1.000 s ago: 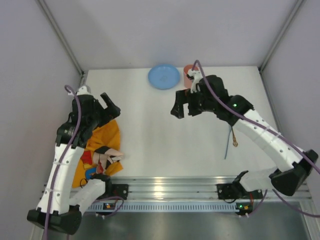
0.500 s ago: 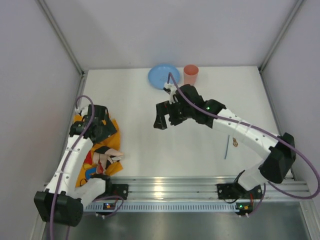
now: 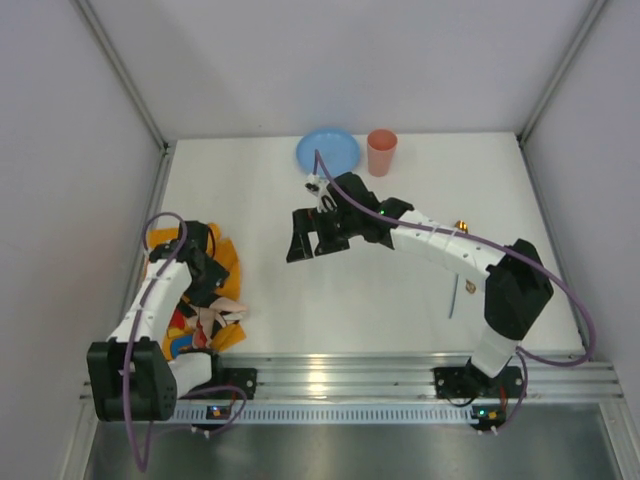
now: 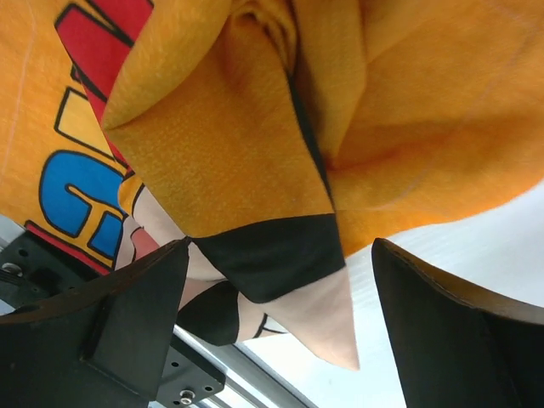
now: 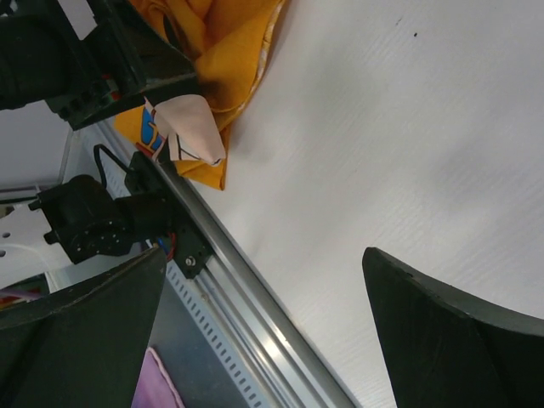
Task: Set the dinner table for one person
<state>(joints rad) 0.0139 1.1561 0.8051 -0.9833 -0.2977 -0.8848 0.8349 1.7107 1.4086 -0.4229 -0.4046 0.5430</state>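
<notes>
Orange cloth, blue plate, white table

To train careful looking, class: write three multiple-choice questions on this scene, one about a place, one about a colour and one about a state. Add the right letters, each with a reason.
1. Where on the dinner table is the blue plate?
A. at the near edge
B. at the far edge, beside the cup
C. at the right edge

2. What colour is the cup?
A. green
B. black
C. pink

3. How is the right gripper?
A. open and empty
B. shut on the cup
C. shut on the plate

Answers:
1. B, since the top view shows plate and cup side by side at the far edge.
2. C, since it is a salmon pink.
3. A, since its wrist view shows the jaws wide apart over bare table, with nothing between them.
</notes>
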